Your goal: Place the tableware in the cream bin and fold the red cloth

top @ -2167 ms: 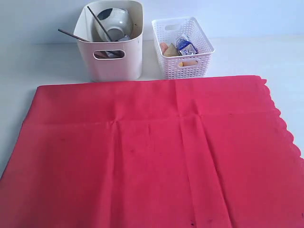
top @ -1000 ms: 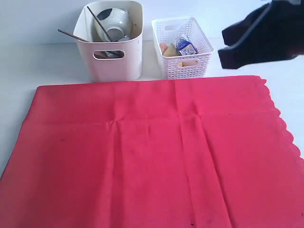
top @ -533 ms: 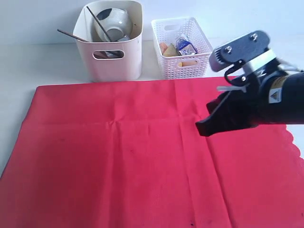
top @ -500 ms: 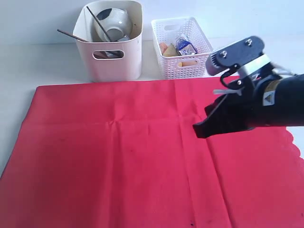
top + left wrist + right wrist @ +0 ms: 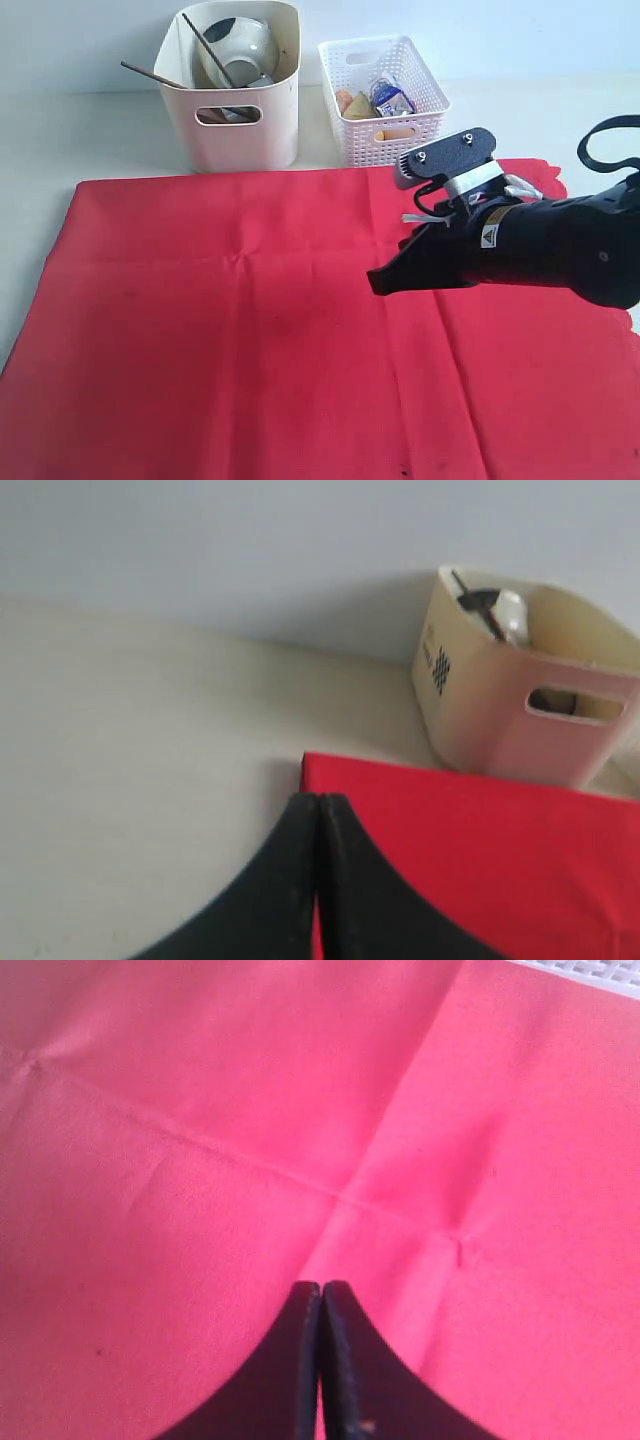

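The right hand has been brought in from the right of the exterior view and lowered over the red cloth, where no arm was seen at first. Its fingers are pressed together at the tips and nothing is held between them. This is confirmed in the right wrist view, where only creased fabric is seen beneath. The cloth is not touched. The left hand is likewise closed and empty. It is held well above the table, short of the cloth's edge, and is not seen in the exterior view.

The cloth is spread flat across the bench and appears unmoved. The cream bin is stood behind it, with a bowl and chopsticks already inside, and the white basket is set just beside it. No tableware is seen on the cloth, so the clearing is judged finished and the folding about to begin. The fingers would need to be opened before an edge could be gripped.
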Action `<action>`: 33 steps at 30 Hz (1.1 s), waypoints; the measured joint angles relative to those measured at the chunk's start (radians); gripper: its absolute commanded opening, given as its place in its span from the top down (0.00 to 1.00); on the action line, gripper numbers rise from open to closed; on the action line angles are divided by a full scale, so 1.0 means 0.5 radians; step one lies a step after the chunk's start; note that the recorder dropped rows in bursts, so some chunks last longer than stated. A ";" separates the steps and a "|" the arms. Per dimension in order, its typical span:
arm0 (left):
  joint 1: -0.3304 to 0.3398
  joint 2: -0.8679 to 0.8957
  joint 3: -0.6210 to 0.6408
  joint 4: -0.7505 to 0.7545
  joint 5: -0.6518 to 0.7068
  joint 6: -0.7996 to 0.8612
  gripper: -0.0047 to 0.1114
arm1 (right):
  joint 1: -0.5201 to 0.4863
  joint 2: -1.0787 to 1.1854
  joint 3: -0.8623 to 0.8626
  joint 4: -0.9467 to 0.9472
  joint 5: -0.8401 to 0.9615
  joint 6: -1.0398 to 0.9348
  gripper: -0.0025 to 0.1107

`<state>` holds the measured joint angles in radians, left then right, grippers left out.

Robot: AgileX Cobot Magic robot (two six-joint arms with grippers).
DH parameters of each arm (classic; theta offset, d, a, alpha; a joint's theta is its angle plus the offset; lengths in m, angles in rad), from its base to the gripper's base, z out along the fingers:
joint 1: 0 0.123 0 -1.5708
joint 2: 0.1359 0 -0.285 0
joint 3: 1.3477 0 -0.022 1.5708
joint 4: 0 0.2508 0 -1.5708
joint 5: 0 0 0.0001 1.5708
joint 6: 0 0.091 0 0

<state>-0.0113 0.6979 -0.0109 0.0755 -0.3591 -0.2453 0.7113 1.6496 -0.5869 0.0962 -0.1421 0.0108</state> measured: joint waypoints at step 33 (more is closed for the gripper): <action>0.000 2.241 -0.543 0.639 -0.664 -0.033 0.62 | 0.000 0.003 0.000 0.001 -0.069 0.000 0.98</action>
<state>-0.0113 1.8182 -0.2826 0.3951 -0.6909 -0.2617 0.7113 1.6512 -0.5869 0.0968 -0.1767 0.0108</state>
